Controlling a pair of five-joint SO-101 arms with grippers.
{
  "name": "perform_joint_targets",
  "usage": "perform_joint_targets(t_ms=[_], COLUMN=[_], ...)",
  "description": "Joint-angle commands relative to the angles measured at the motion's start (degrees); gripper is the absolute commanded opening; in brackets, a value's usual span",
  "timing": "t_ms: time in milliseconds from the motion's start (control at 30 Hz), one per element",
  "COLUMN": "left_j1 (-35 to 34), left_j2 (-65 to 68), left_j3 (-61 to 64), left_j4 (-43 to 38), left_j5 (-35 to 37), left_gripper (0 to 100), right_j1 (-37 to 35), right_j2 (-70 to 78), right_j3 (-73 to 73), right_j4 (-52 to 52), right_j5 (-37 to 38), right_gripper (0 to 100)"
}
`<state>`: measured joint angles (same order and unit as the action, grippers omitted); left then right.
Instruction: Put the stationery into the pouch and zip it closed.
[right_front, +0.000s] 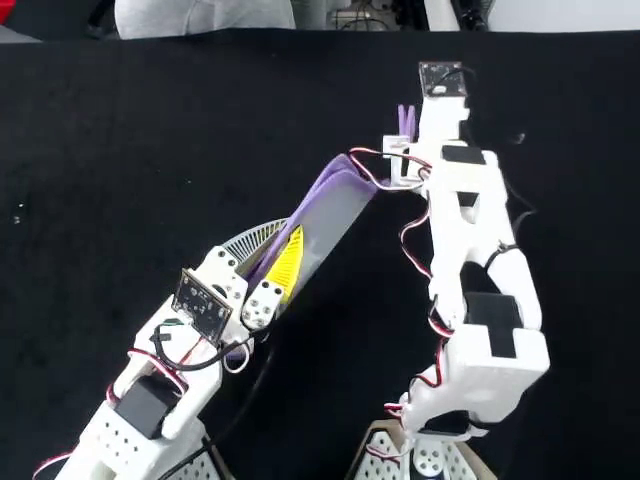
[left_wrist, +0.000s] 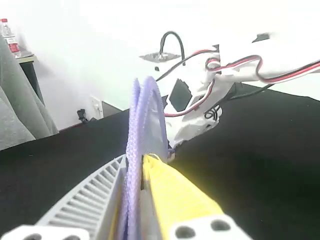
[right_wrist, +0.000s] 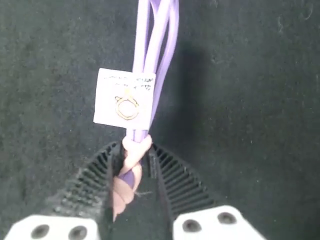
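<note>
— Left wrist view, nearest item?
— Left gripper, yellow and grey jaws shut tight on one end of the purple pouch.
— Pouch position?
— Held on edge above the black table, spanning between the two grippers.
— Far end?
— Right gripper pinched narrow on the braided pull, just past a white tag. Contents cannot be told. Whether the zip is closed cannot be told.

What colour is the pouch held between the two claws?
The pouch is purple; the high view shows it best.
</note>
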<state>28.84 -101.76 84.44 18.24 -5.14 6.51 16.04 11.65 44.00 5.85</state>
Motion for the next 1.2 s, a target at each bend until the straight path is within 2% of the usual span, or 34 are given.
perform_joint_targets(t_ms=[0,333,500,600,800,1000,1167], left_j1=[-2.2,-2.9,-2.9,-3.5,-3.9,-8.0,-11.7], left_j2=[-2.3,-2.3,-2.3,-2.3,-2.3,-2.3,-2.4], left_j3=[-15.5,-15.3,-8.2,-2.2,2.9,1.5,-2.4], left_j4=[-1.4,-1.4,-1.8,-1.7,-1.3,3.2,5.6], left_j5=[0.7,0.4,0.2,-1.8,-4.1,-4.1,-4.1], left_gripper=[3,3,3,4,15,16,16], right_j1=[3.1,4.5,3.4,2.5,-0.2,-0.3,-0.8], right_j2=[3.1,3.8,3.6,2.5,0.7,0.7,-2.9], right_j3=[-3.4,-3.6,-4.3,-4.4,-4.4,-4.8,-4.7], right_j4=[-1.1,0.0,2.4,4.4,6.0,6.0,6.2], right_j5=[-0.4,-0.5,-0.5,-0.8,-0.4,-0.3,-0.3], right_gripper=[1.1,1.1,1.6,5.6,16.5,24.6,26.0])
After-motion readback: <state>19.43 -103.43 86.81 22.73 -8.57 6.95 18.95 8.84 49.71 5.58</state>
